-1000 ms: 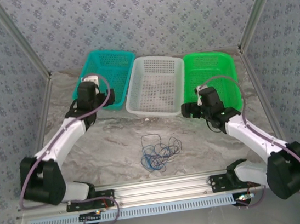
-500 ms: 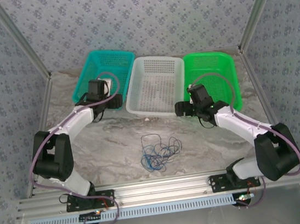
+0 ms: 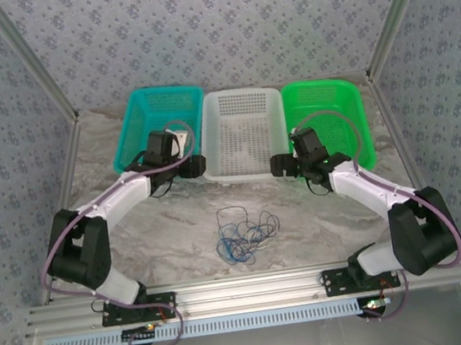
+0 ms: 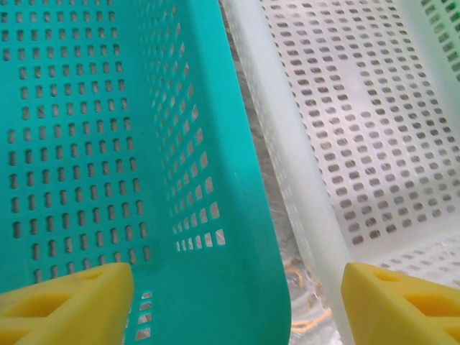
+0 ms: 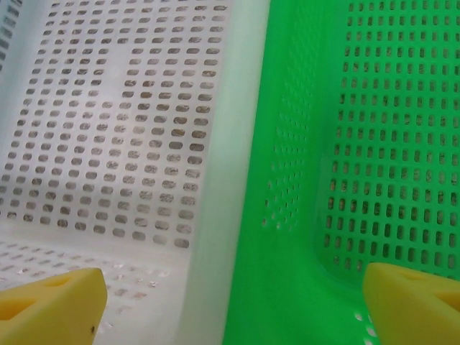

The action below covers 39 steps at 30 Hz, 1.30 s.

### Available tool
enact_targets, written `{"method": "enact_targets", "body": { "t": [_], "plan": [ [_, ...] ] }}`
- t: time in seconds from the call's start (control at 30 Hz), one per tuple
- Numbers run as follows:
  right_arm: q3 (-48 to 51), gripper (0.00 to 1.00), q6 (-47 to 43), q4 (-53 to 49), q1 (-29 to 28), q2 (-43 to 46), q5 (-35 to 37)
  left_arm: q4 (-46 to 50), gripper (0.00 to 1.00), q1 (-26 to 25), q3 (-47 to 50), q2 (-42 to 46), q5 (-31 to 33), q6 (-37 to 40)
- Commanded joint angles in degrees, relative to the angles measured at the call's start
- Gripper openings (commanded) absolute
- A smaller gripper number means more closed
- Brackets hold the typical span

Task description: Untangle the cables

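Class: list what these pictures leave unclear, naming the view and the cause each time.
- Tangle of thin blue and dark cables, top view: too small to count wires or trace crossings.
- Left gripper, left wrist view: yellow fingers cut off by bottom edge.
- Teal plastic basket, top view: near corner hidden by left arm.

No words, numbers, labels or signs to read anywhere here.
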<state>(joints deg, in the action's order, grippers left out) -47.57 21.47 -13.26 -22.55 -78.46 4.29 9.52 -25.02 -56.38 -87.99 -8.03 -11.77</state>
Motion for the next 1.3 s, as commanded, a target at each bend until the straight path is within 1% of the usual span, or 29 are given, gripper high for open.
{"method": "enact_targets", "body": {
  "t": [0.0, 0.13, 0.2, 0.3, 0.4, 0.5, 0.63, 0.67, 0.73, 0.8, 0.87, 0.97, 1.07, 1.13, 1.2, 1.27],
  "plan": [
    [-3.1, 0.94, -1.5, -2.5, 0.7, -0.6, 0.2, 3.6, 0.76, -1.5, 2.3, 3.5, -1.3, -4.4],
    [-3.7, 0.97, -4.1, -4.6, 0.4, 1.7, 1.3, 3.7, 0.78, -2.5, 4.7, 7.4, -0.3, -8.0],
    [-2.7, 0.96, -5.4, -4.9, 0.0, 4.9, 1.4, 4.9, 0.81, -3.6, 5.2, 9.9, 3.0, -8.4],
    [0.4, 0.92, -6.7, -6.0, -2.0, 10.8, -1.4, 6.5, 0.86, -6.0, 6.3, 14.5, 8.7, -7.0],
    [3.2, 0.86, -5.9, -10.7, -5.7, 16.2, -2.5, 5.4, 0.90, -7.9, 9.3, 20.1, 10.6, -5.3],
    [7.0, 0.83, -3.6, -14.9, -11.0, 21.2, -2.6, 3.8, 0.93, -9.0, 13.3, 24.5, 10.1, -5.5],
    [14.0, 0.80, 2.0, -13.4, -17.4, 26.4, -4.8, 1.0, 0.97, -10.7, 16.9, 27.1, 7.8, -4.9],
    [15.6, 0.80, 3.3, -11.8, -18.8, 26.8, -5.4, 0.6, 0.99, -11.2, 17.0, 26.9, 7.2, -4.6],
    [17.8, 0.80, 4.6, -9.7, -21.0, 26.4, -5.2, 0.0, 0.99, -12.4, 16.8, 26.3, 6.3, -3.4],
    [18.6, 0.80, 5.3, -9.0, -23.0, 25.1, -2.5, -0.9, 0.99, -13.6, 16.4, 25.6, 6.0, -2.8],
    [18.8, 0.80, 5.3, -7.8, -24.2, 23.0, -0.3, -2.5, 1.00, -14.4, 16.3, 25.0, 5.4, -3.1],
    [19.2, 0.78, 5.4, -3.1, -24.9, 19.4, -0.3, -4.5, 1.00, -14.9, 16.7, 24.1, 4.4, -4.0],
    [19.2, 0.72, 5.5, 1.4, -25.4, 15.9, 0.0, -5.3, 0.99, -15.3, 16.9, 23.3, 3.2, -4.6],
    [19.2, 0.66, 6.0, 3.5, -25.6, 13.4, 0.9, -5.4, 0.99, -15.6, 17.0, 23.3, 2.7, -4.9],
    [18.7, 0.52, 6.2, 3.9, -25.6, 10.6, 2.3, -5.6, 0.99, -15.7, 17.0, 23.7, 2.8, -5.0],
    [18.2, 0.37, 6.3, 3.9, -25.9, 9.7, 3.6, -5.6, 1.00, -15.7, 17.1, 24.3, 2.8, -4.8]
  ]
}}
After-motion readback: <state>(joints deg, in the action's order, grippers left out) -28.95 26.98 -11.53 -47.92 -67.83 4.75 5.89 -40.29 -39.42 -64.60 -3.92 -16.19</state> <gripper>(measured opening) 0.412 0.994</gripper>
